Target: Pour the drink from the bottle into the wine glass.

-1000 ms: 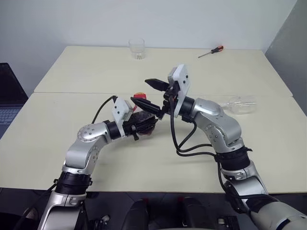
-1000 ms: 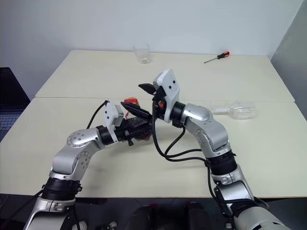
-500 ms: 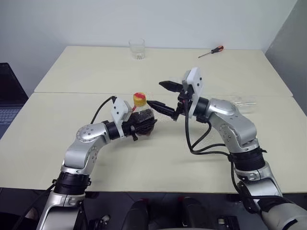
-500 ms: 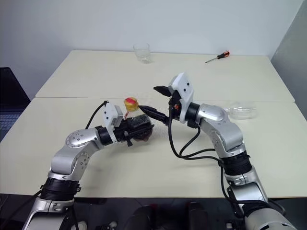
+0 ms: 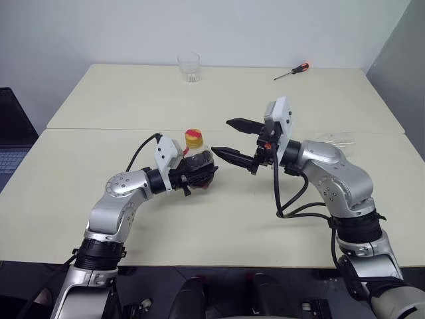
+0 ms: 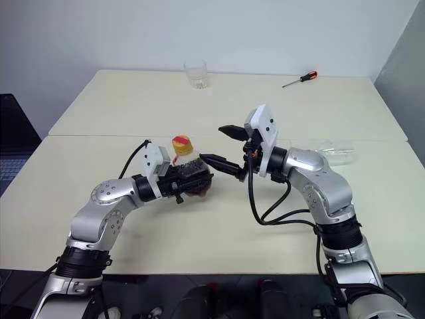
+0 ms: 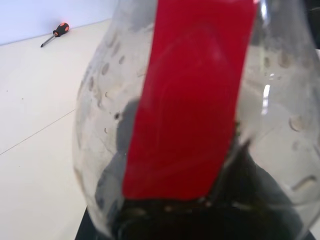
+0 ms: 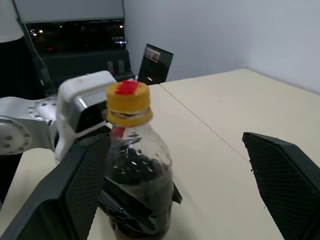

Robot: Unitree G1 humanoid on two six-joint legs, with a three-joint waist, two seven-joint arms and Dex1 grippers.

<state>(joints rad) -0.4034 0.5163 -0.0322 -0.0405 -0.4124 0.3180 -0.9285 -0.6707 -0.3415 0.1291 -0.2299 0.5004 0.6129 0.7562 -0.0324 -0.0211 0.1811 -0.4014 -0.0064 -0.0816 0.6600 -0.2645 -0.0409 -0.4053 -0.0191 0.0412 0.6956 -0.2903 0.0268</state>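
My left gripper (image 5: 199,174) is clamped around the belly of the bottle (image 5: 196,161), holding it upright just above the near table (image 5: 219,219), a little left of centre in the head views. The yellow cap (image 5: 193,137) is on, so nothing can pour yet. My right gripper (image 5: 234,139) hangs at about three o'clock from the bottle, level and pointing at it, its two fingers spread wide with nothing between them; the lower tip is close to the bottle's shoulder but not touching.

I judge this to be the cap step: I am lined up to unscrew, not to pour. The next move calls for bringing the right gripper up and over the cap so both fingers straddle it, closing, and twisting while the left gripper keeps the bottle from turning.

The drink (image 8: 137,186) shows dark in the lower half of the bottle in the right wrist view. The wine glass (image 5: 334,144) appears to lie on its side at about two o'clock from my right gripper, partly behind my right arm; being clear, its stem and foot are hard to make out. If so, it must be stood up first. A tumbler (image 5: 189,67) and a screwdriver (image 5: 292,72) sit at the far edge.
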